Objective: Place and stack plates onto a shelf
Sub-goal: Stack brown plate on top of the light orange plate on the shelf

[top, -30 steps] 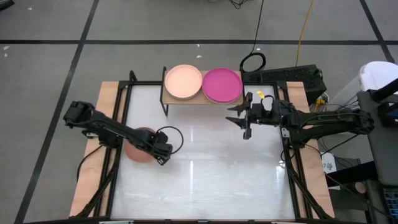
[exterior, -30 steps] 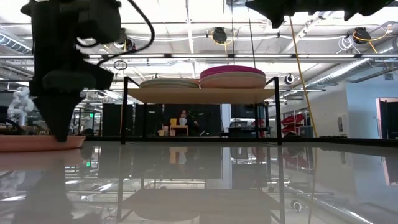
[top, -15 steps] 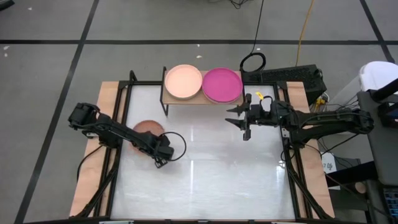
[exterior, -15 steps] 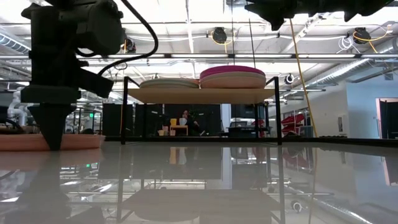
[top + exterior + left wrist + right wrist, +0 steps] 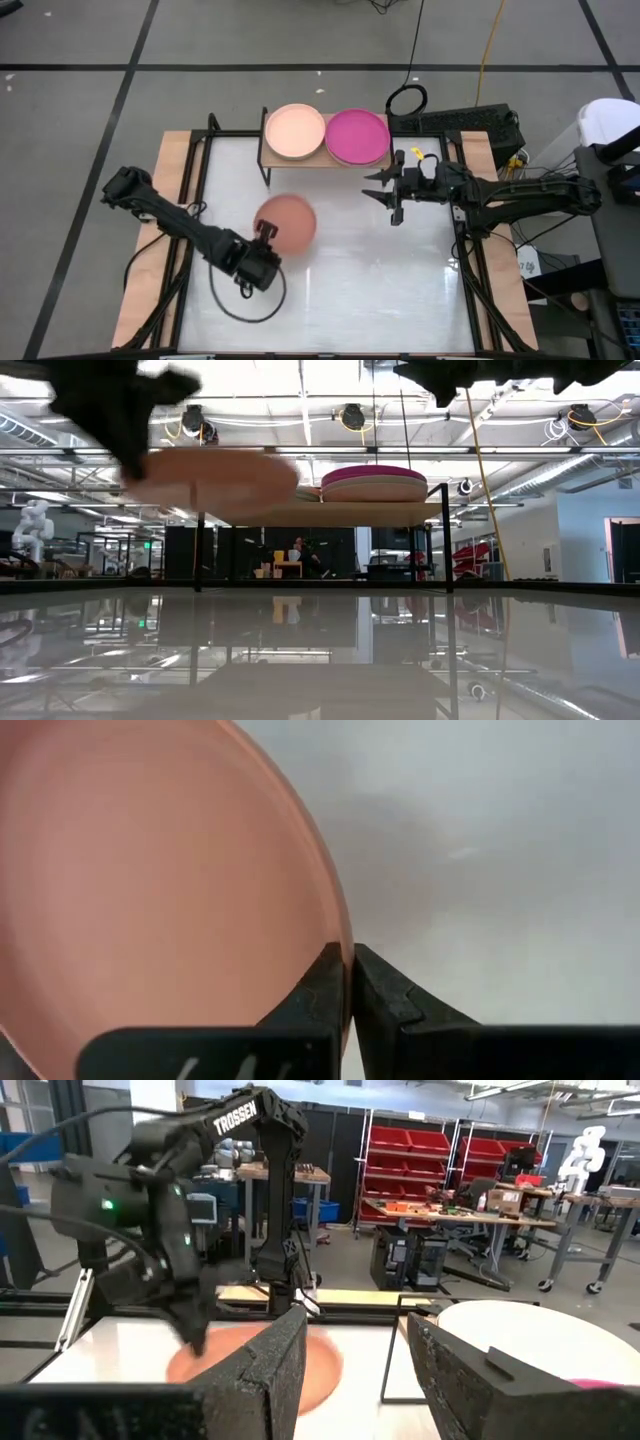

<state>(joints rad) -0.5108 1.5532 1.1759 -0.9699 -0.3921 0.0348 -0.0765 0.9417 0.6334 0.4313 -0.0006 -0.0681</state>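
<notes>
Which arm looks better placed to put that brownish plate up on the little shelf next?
The left. Its gripper is already shut on the terracotta plate's rim, lifted off the table. The right gripper hangs open and empty beside the shelf.

The left gripper (image 5: 349, 982) pinches the rim of a terracotta plate (image 5: 150, 890), fingers closed on its edge, apparently above the white table (image 5: 500, 850).

"TROSSEN" in white on the left arm (image 5: 240, 1120)
</notes>
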